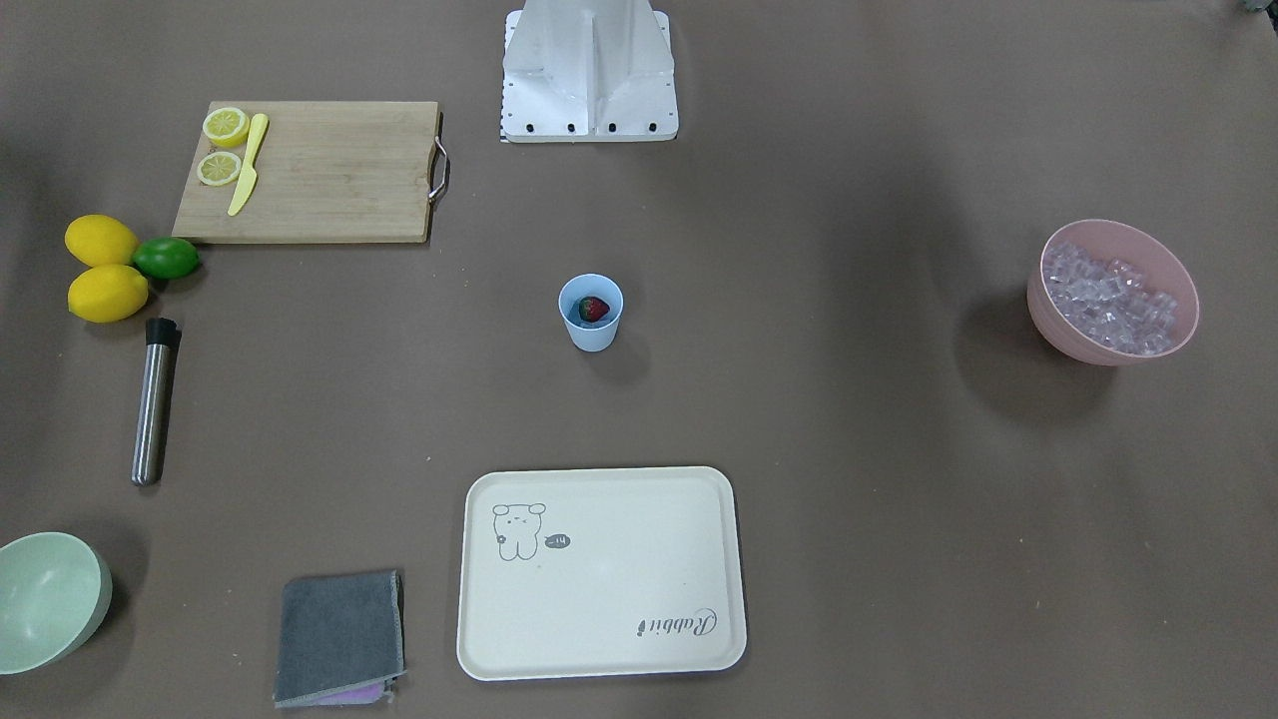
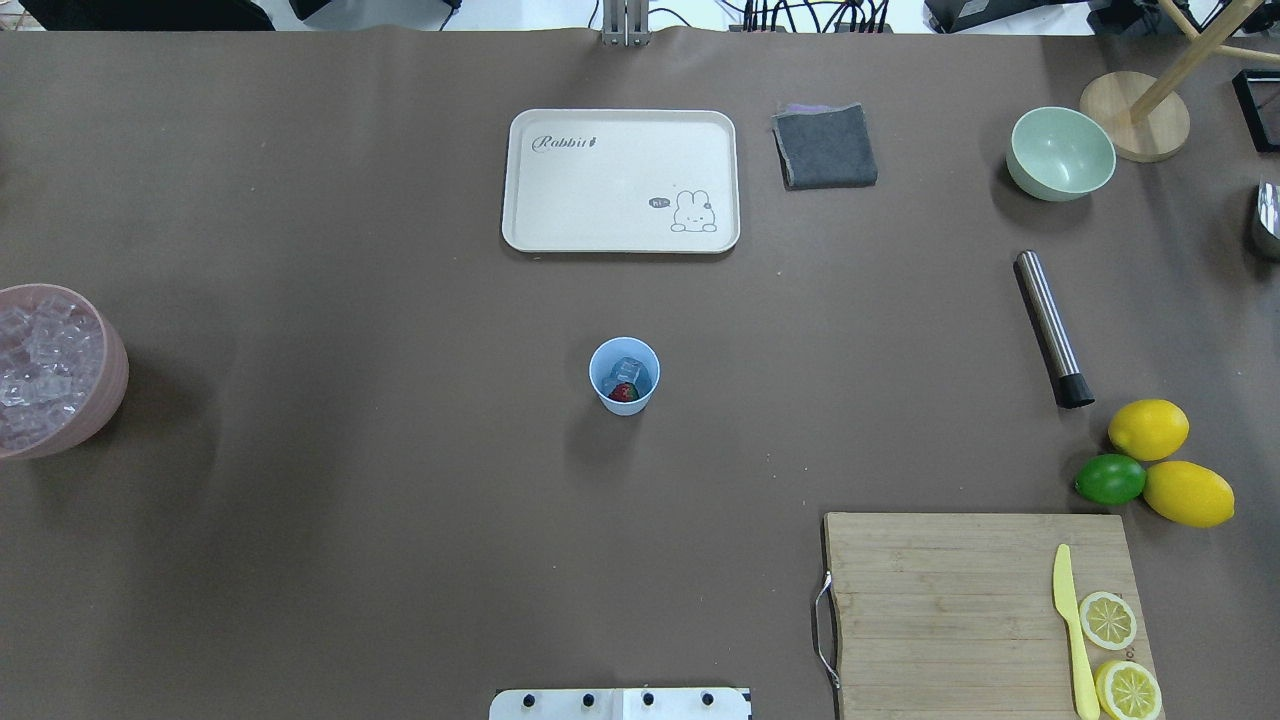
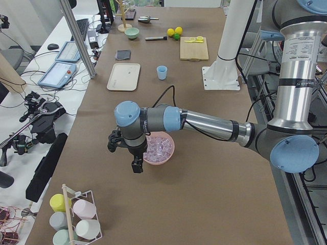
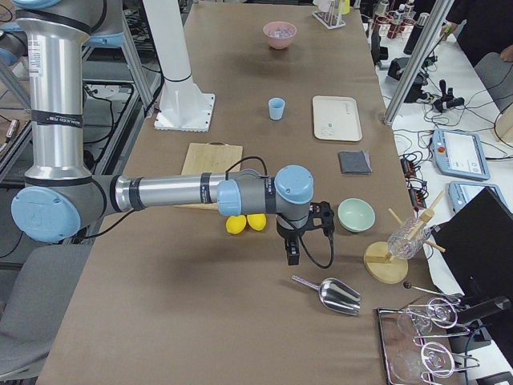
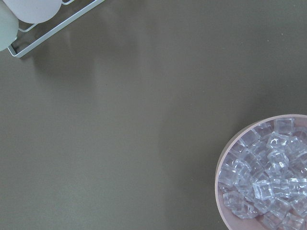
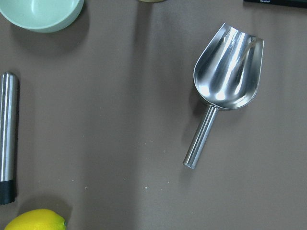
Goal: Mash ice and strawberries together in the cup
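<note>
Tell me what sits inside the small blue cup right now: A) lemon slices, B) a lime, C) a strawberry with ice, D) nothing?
C: the overhead view shows a red strawberry and a clear ice cube down inside the cup.

Silver arms [image 3: 214, 125] (blue joint caps [image 3: 126, 113]).

Left gripper [image 3: 137, 166] and right gripper [image 4: 292, 256] showed only in the side views, so their jaw state could not be told. Pink bowl [image 2: 115, 375] was cut by the overhead view's left edge. Green bowl [image 1: 45, 599] was cut by the front view's left edge. Strawberry [image 2: 623, 392] sat partly hidden behind the wall of the cup [image 2: 625, 406].
</note>
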`<control>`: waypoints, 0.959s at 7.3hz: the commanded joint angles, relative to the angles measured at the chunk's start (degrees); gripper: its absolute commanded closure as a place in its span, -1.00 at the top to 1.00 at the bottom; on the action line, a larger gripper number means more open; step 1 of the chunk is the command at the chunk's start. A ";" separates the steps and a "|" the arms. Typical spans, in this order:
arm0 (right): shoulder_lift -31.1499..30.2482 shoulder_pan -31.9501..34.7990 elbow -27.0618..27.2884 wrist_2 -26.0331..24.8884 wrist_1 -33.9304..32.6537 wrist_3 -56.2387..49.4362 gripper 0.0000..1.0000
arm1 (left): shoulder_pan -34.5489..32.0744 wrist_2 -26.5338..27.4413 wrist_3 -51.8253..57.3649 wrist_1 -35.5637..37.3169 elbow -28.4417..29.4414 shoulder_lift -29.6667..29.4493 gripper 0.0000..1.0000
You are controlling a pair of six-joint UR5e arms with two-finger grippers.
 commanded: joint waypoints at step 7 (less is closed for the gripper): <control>-0.16 0.03 0.09 -0.31 0.00 0.00 1.00 | -0.08 0.00 -3.32 -7.51 3.58 0.18 0.95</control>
